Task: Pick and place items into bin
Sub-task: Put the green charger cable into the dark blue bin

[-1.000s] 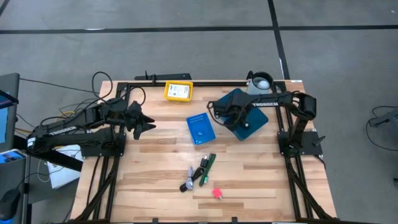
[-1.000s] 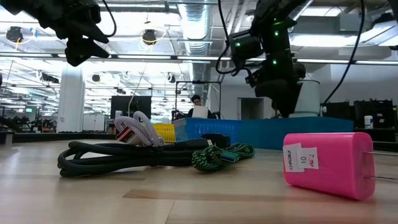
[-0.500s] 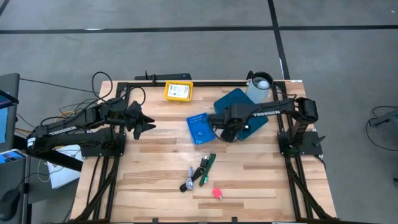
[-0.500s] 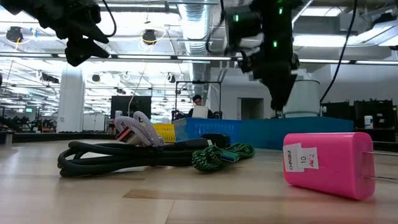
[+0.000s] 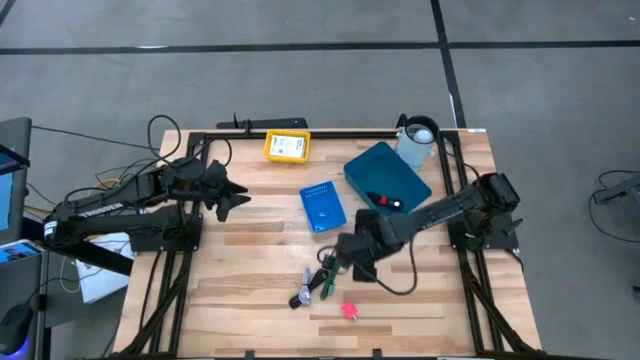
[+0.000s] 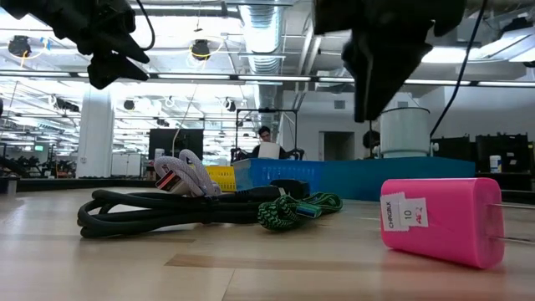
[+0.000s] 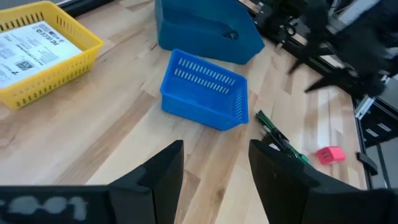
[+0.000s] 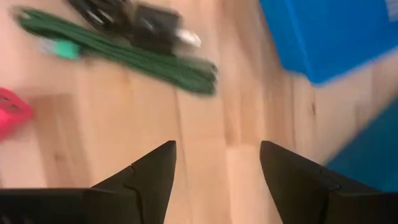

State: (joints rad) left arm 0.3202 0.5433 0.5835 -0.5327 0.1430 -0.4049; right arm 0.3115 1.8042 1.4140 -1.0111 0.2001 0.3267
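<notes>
The items lie near the table's front middle: a coil of black and grey cable (image 5: 303, 288), a green braided cable (image 5: 332, 268) and a small pink block (image 5: 349, 310). My right gripper (image 5: 340, 260) hangs open above the green cable (image 8: 124, 53), pointing steeply down, with nothing between its fingers. The teal bin (image 5: 388, 176) stands at the back right with a small red and black item (image 5: 383, 200) in it. My left gripper (image 5: 237, 198) waits open in the air at the table's left, with bare table between its fingers (image 7: 216, 149).
A small blue basket (image 5: 322, 207) stands mid-table between the grippers and the bin. A yellow basket (image 5: 287, 146) holding a printed white card sits at the back. A white cylinder (image 5: 418, 140) stands behind the bin. Bare wood lies to the front left and right.
My right gripper has swung from above the teal bin toward the table's near edge and leftward, past the blue basket, to above the cables, rolling as it went. The red and black item now shows in the bin. The left arm has kept still.
</notes>
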